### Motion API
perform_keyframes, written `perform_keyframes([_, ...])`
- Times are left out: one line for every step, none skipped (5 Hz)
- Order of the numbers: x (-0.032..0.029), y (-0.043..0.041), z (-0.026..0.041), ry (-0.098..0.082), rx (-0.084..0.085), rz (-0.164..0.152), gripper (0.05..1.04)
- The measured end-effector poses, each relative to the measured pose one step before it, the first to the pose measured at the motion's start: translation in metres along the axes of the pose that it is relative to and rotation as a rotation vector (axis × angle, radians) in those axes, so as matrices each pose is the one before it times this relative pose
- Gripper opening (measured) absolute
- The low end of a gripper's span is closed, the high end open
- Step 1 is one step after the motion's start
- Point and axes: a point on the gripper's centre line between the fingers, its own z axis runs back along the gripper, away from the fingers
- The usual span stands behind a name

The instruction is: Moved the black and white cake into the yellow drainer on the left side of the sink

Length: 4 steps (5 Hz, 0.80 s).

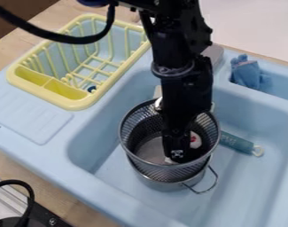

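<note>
The gripper (179, 150) hangs down inside a round metal mesh basket (140, 128), which sits in a metal pot in the sink (240, 177). Close against the gripper's right side is a white thing with a red mark (195, 140), probably part of the cake; the gripper and arm hide the rest. A bit of white also shows at the gripper's lower left. Whether the gripper holds anything cannot be told. The yellow drainer (63, 101) stands on the ledge left of the sink basin, with a small dark blue thing in its near end.
A teal handle (236, 142) lies in the basin right of the basket. The pot's wire handle (212, 182) sticks out at the lower right. A blue cloth-like thing (247, 72) rests in the small compartment at the upper right. A black cable crosses above the drainer.
</note>
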Motion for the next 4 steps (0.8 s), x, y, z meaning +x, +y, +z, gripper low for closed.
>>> perform_keyframes([-0.00409, -0.00262, 0.00540, 0.0116, 0.0051, 0.0216, 0.305])
perform_keyframes([-0.00252, 0.00141, 0.00771, 0.0512, 0.0053, 0.0353, 0.304])
perform_keyframes([-0.00046, -0.00300, 0.02123, -0.0159, 0.0515, -0.0160, 0.304])
perform_keyframes([0.00483, -0.00123, 0.01563, -0.0605, 0.0145, -0.0461, 0.304])
